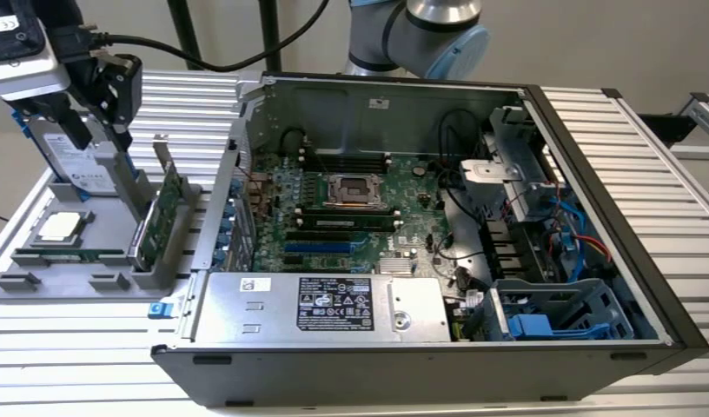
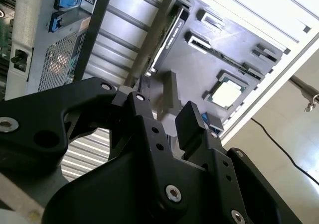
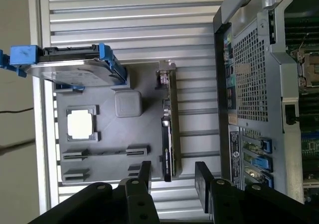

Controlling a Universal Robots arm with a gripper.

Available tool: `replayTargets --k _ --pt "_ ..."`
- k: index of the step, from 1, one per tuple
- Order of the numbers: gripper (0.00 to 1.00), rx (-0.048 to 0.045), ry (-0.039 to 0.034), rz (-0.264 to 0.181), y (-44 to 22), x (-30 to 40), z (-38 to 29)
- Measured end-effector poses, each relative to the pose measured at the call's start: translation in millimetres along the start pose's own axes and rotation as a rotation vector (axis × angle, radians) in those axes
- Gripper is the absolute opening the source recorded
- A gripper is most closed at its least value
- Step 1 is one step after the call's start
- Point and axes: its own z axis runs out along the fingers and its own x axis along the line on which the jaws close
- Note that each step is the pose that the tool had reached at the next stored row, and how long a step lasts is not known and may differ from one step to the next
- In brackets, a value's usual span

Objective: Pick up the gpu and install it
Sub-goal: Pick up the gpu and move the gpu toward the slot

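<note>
Green gpu (image 1: 169,208) upright in tray (image 1: 70,284), hdd (image 1: 72,149) beside

Green circuit board and silver bracket mark the gpu (image 1: 169,213), its cooler face black in the first wrist view, against a matte grey holder (image 1: 53,291). The worktop (image 1: 76,347) is silver aluminium, ribbed in fine parallel stripes. The hard drive (image 1: 67,152) is silver in a bright blue frame; the processor chip (image 1: 56,228) is silver-topped and the memory stick (image 1: 56,255) green. The computer case (image 1: 447,369) is charcoal outside and bare grey metal within, around a green motherboard (image 1: 367,234) with blue and black slots. The fingers (image 3: 202,176) are black, the arm (image 1: 441,26) silver with a pale blue cap.
</note>
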Motion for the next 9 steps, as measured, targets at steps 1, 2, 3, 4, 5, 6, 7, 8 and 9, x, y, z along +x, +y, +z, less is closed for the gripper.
replayTargets --k 1,2,3,4,5,6,7,8,9 --pt "1.00 0.0001 0.0001 0.000 0.0 0.0 0.1" --pt "1.00 -0.0001 0.0000 0.000 0.0 0.0 0.2" --pt "1.00 0.0000 -0.0001 0.000 0.0 0.0 0.3" --pt "1.00 0.0000 0.0000 0.000 0.0 0.0 0.3" --pt "1.00 -0.0001 -0.0001 0.000 0.0 0.0 0.5" --pt "1.00 -0.0001 -0.0001 0.000 0.0 0.0 0.7" --pt "1.00 -0.0002 -0.0002 0.000 0.0 0.0 1.1" --pt "1.00 -0.0001 -0.0001 0.000 -0.1 0.0 1.4" --pt "1.00 0.0000 0.0000 0.000 -0.1 0.0 1.9"
